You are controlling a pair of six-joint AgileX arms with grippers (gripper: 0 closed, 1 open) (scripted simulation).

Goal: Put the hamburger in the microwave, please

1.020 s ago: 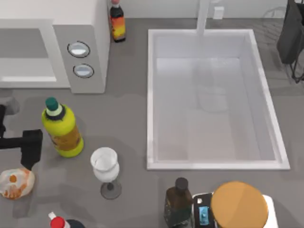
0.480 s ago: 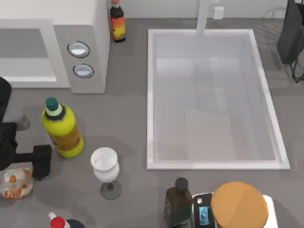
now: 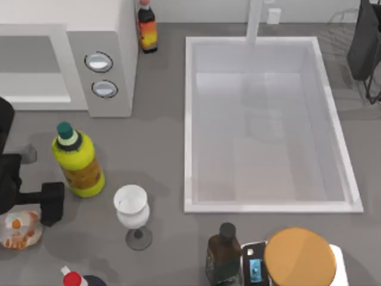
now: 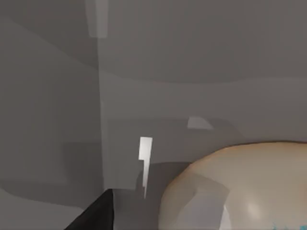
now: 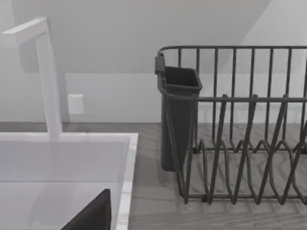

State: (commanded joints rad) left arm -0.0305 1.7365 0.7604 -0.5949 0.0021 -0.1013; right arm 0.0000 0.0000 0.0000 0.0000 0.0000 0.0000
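Observation:
The hamburger (image 3: 16,231), a small tan bun with reddish-speckled filling, lies on the counter at the front left. My left gripper (image 3: 27,210) hangs right over it, open, and its arm covers the bun's far side. One dark finger (image 3: 52,202) stands just beside the bun's right edge. In the left wrist view the bun (image 4: 240,187) looms close, with a fingertip (image 4: 96,215) a short gap away from it. The white and grey microwave (image 3: 71,53) sits at the back left, its two round dials facing the counter. My right arm (image 3: 366,44) is out of the top view.
A yellow bottle (image 3: 77,164) and a wine glass (image 3: 132,208) stand just right of the hamburger. A red-capped bottle (image 3: 71,278) is at the front edge. The white sink (image 3: 189,119) fills the middle. A dark bottle (image 3: 223,253) and an orange-brown disc (image 3: 299,256) sit in front of it. A dish rack (image 5: 240,134) stands at the back right.
My left gripper came down and toward the front, from beside the yellow bottle to over the hamburger, covering part of it. It has barely moved in the last half second.

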